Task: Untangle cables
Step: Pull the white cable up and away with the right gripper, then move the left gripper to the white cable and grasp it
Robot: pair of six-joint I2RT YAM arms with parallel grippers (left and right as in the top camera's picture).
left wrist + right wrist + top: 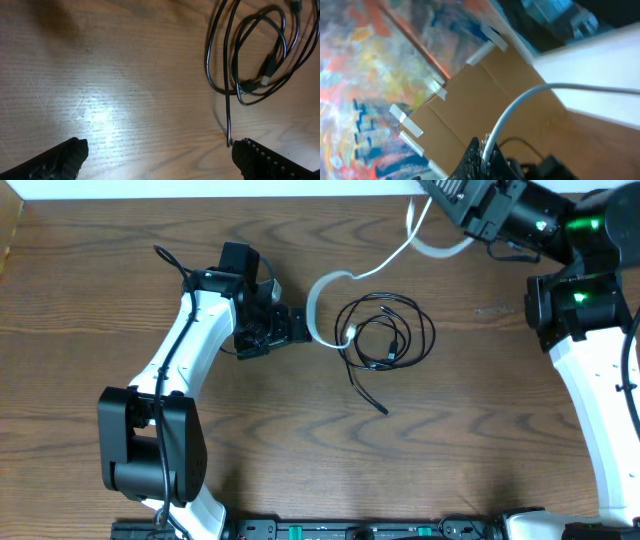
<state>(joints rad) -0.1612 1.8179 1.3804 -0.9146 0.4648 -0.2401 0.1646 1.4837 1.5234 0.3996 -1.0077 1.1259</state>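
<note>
Overhead, white cable [312, 305]: runs from the right jaws at the far edge and slants down-left into a loop just beside the left jaws.
Overhead, black cables [390, 350]: coiled on the surface [300, 450], just right of that loop; the left arm [185, 355] is nearer.
Left wrist, jaws: wide apart and empty, low over the surface.
Left wrist, black cables [228, 100]: ahead and to the right; one strand trails down to just beside the right-hand finger [270, 160].
Right wrist, jaws: clamped on the white cable [580, 87], which leads up and off to the right.
Coming move: probably the left jaws close on the white cable's loop beside them.
</note>
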